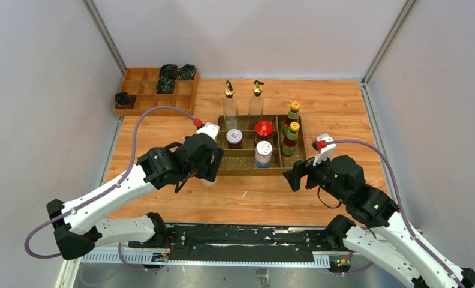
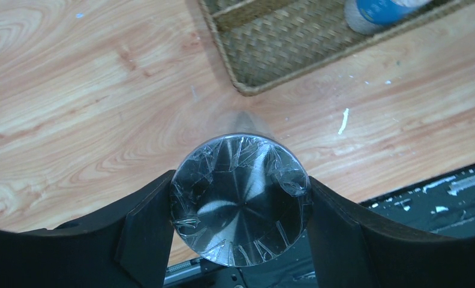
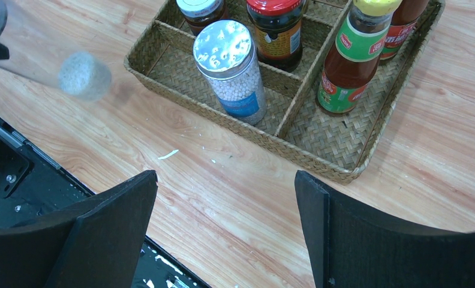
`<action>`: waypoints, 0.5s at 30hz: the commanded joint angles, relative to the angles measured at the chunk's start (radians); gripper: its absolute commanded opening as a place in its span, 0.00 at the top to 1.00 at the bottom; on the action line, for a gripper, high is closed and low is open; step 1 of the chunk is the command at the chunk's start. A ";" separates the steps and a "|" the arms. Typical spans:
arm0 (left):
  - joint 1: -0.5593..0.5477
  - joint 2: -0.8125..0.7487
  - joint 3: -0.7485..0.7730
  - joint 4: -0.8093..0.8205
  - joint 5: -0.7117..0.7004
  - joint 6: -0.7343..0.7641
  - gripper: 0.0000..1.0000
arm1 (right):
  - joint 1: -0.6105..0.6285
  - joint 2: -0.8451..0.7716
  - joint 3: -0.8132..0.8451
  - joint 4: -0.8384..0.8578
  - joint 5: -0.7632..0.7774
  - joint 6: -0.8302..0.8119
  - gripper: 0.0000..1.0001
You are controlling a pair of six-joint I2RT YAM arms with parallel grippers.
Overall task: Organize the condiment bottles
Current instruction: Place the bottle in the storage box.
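My left gripper (image 2: 241, 177) is shut on a silver-lidded shaker (image 2: 241, 201), its fingers pressing both sides of the foil-covered lid. It holds the shaker over the table just left of the woven tray's (image 1: 247, 171) front corner. In the right wrist view the shaker's white-grained base (image 3: 84, 75) looks blurred and tilted. The tray holds another silver-lidded shaker (image 1: 264, 153), a white-lidded jar (image 1: 234, 137), a red-lidded jar (image 1: 263, 129) and two yellow-capped sauce bottles (image 1: 291, 139). Two clear gold-spouted bottles (image 1: 230, 102) stand at its back edge. My right gripper (image 3: 226, 198) hangs open over bare wood, right of the tray's front.
A wooden compartment box (image 1: 140, 96) with dark rolled cloths sits at the back left corner. A black rail (image 1: 223, 240) runs along the near edge between the arm bases. Grey walls close in the table on three sides.
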 commanded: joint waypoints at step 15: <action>0.364 -0.075 0.039 0.003 0.079 0.139 0.40 | -0.008 -0.035 0.009 -0.034 0.004 0.003 0.10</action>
